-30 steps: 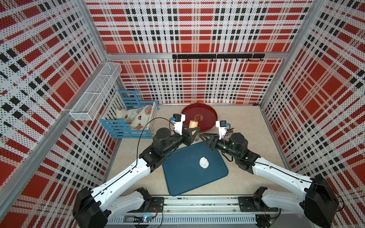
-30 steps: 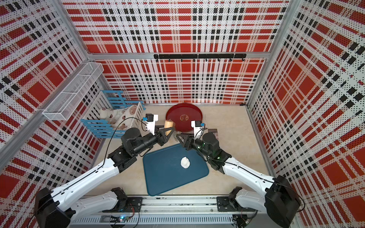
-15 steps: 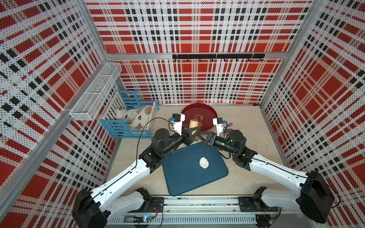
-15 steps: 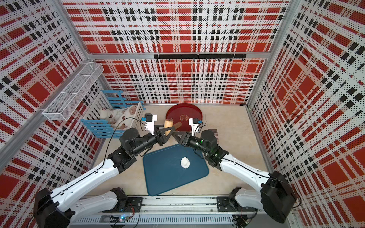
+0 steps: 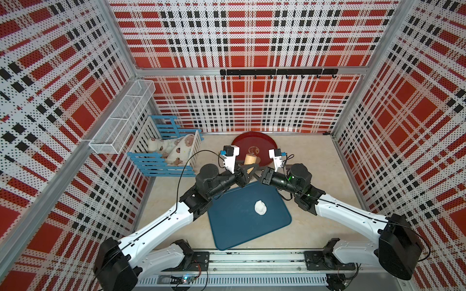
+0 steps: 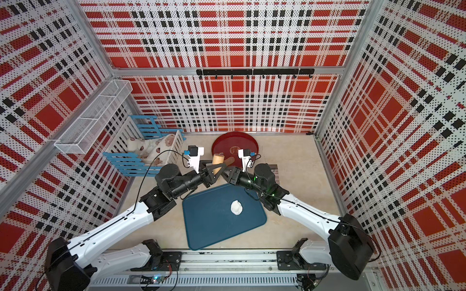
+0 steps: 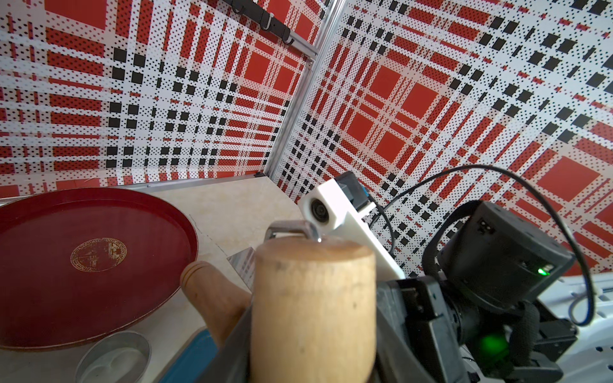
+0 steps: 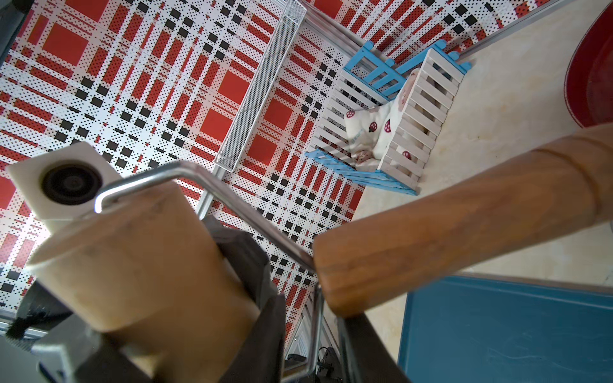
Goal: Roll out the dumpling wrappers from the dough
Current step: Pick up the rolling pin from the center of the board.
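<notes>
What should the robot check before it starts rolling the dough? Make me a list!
1. Left claw gripping the pale wooden roller drum: ok.
2. Right claw closed on the roller's brown wooden handle: not yet, it is still closing.
3. White lump of dough lying on the dark blue mat: ok.
4. Roller over the dough: not ok, it is held near the round red tray.
5. Small shiny metal ring off the mat: ok.

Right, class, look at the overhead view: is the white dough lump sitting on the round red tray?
No, the dough sits on the blue mat, apart from the red tray at the back.
</notes>
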`<state>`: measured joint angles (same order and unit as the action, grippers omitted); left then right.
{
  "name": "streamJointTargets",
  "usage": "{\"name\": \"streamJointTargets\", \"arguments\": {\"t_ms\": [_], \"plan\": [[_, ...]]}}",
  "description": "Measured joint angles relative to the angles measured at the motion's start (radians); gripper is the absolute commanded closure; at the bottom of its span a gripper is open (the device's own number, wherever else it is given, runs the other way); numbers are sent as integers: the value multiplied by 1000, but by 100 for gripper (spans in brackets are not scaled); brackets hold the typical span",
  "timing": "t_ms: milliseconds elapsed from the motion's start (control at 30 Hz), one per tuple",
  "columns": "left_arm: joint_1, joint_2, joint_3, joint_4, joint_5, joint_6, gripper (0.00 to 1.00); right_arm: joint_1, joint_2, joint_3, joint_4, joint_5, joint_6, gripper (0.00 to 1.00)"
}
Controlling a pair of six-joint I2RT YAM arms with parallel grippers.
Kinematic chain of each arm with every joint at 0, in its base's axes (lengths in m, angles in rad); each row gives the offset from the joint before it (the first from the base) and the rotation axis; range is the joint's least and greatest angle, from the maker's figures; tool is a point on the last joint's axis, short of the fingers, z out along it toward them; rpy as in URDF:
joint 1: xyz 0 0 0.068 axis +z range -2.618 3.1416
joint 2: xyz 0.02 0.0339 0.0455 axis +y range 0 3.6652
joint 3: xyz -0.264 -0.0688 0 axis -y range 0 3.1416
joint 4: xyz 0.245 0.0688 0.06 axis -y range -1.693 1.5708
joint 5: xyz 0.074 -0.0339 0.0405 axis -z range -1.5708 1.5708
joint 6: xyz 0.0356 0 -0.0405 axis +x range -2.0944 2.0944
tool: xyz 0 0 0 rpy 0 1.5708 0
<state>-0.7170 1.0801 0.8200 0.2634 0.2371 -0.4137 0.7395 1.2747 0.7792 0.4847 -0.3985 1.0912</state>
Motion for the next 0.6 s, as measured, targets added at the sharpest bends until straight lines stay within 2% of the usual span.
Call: {"name": "streamJointTargets", "arguments": {"t_ms": [267,433,533,600], "plan": [[-12,8,1,3,14,3,85,3,37,11,16,-24,14,76],[-16,12,2,8,18,4,85,6,48,17,25,-34,19,87],[-16,13,2,12,17,7,84,6,48,17,26,-31,20,98],[-18,13,2,13,13,10,80,6,47,17,23,-25,13,100]]}}
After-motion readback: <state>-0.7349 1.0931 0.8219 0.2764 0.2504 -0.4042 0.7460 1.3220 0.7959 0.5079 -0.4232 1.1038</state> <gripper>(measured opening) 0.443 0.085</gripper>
